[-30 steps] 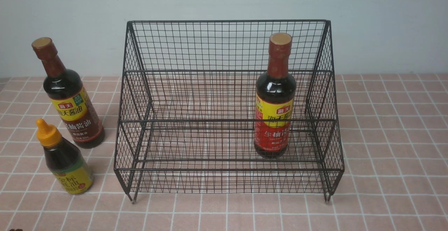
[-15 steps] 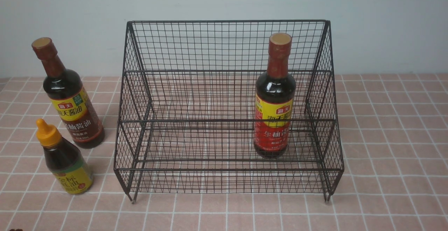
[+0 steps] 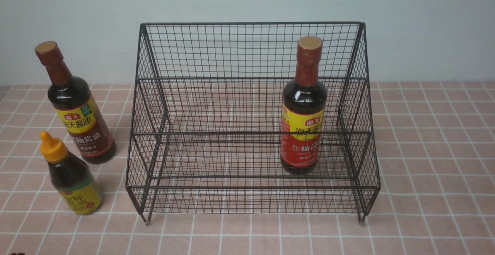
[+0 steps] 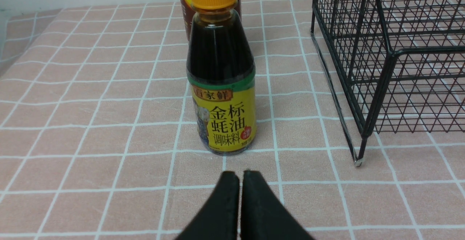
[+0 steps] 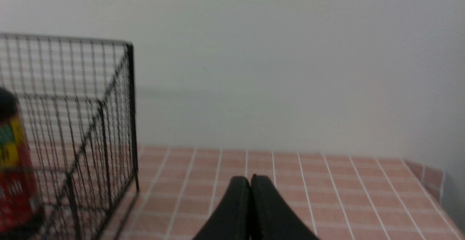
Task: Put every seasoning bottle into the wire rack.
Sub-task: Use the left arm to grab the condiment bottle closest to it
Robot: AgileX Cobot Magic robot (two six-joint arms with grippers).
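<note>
Pink tiled cloth covers your worktop [image 3: 425,150], pale wall [image 3: 77,7] behind, and the wire rack [image 3: 251,50] sits in the middle, far wider than any bottle. One's home: the red-label tall bottle [image 3: 303,108] stands upright inside the rack, toward its right side, on what looks like the lowest tier. Two to go, both on the worktop off the rack's left side: the brown-label tall bottle [image 3: 77,112] further back and the short bottle [image 3: 73,181], orange nozzle cap, just in front of it. They're close together, but I can't tell if they touch.

Your left end effector [image 4: 239,176] is clenched, fingers pressed together on nothing, aimed straight at the short bottle, near it but apart. Your right end effector [image 5: 250,180] is clamped on nothing too, out beyond the rack's right side over bare worktop.

Now, handling. That short bottle looks full of dark sauce, so expect real heft for its size. The body seems rigid and glossy, probably slick. Spread the fingers first, then take it around the labelled belly, where the walls run straight, not the tapering shoulder or the nozzle. The tall one looks top-heavy, so grip the label band, not the thin neck. Mind the neighbour right behind as you close, because a nudge could topple it. And lift clear of the rack's front wire going in.
</note>
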